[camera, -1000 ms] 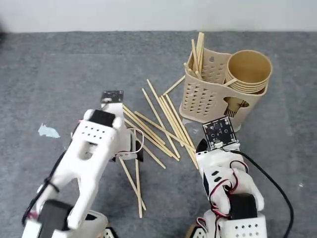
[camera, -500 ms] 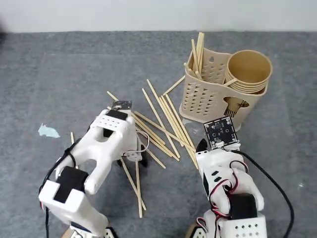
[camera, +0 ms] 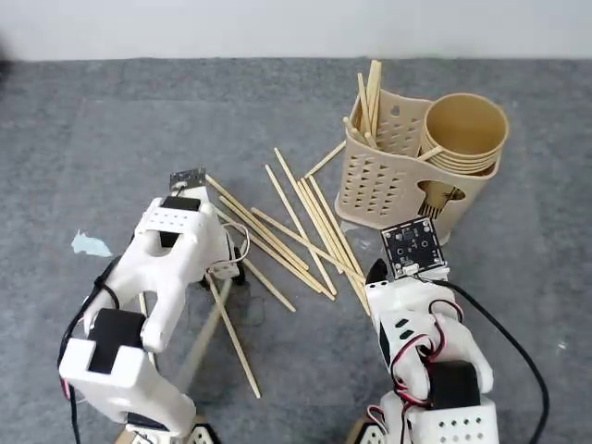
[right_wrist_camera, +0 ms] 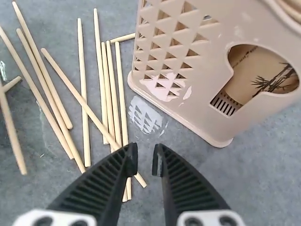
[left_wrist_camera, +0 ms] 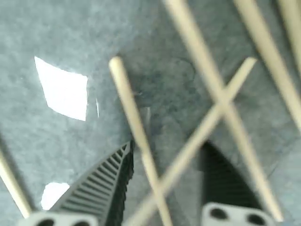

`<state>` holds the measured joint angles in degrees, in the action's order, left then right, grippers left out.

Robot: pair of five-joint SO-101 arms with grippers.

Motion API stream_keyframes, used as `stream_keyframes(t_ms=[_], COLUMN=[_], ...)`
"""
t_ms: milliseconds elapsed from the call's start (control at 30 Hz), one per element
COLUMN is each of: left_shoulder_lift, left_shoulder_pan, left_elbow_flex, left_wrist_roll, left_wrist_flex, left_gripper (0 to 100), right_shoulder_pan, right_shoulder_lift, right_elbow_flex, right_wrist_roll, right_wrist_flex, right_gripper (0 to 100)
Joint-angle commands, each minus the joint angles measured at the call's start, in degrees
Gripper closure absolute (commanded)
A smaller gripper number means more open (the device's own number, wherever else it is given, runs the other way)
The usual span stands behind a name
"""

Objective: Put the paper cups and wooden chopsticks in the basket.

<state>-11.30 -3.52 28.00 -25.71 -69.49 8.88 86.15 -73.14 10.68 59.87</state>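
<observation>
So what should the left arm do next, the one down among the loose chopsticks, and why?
Probably close the left end effector. It stands open, and two crossed chopsticks pass between its fingers, so shutting now should catch at least one. That one could then be lifted and carried over to the basket, where other chopsticks already stand.

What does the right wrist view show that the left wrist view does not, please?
The right wrist view takes in the basket, a paper cup with a bamboo print visible through the basket's opening, and the right gripper, jaws close together with nothing between them. The left wrist view instead has a white scrap on the floor and the left gripper, jaws wide apart over crossed sticks. Both show loose wooden chopsticks lying on the grey mat.
</observation>
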Motion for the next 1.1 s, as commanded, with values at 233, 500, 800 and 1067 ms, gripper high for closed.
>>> stream_keyframes(t_ms=[233, 500, 800, 1067], left_shoulder_lift=[-5.2, -3.9, 8.0, 11.8], left_shoulder_pan=[0.5, 0.5, 0.4, 0.4], left_elbow_flex=[-3.5, -6.1, -19.4, -39.3], left_wrist_roll=[-0.3, -2.8, -2.7, -2.7], left_wrist_flex=[-0.9, -4.0, -18.4, -25.7], left_gripper=[99, 99, 99, 99], right_shoulder_pan=[0.7, 0.6, 0.4, 0.3], right_shoulder_lift=[1.3, 1.3, 1.3, 1.4], right_elbow_flex=[0.4, 0.4, 0.4, 0.4], right_wrist_roll=[-0.6, -0.6, -0.6, -0.6], right_wrist_flex=[0.7, 0.7, 0.7, 0.7], right_gripper=[93.0, 93.0, 93.0, 93.0])
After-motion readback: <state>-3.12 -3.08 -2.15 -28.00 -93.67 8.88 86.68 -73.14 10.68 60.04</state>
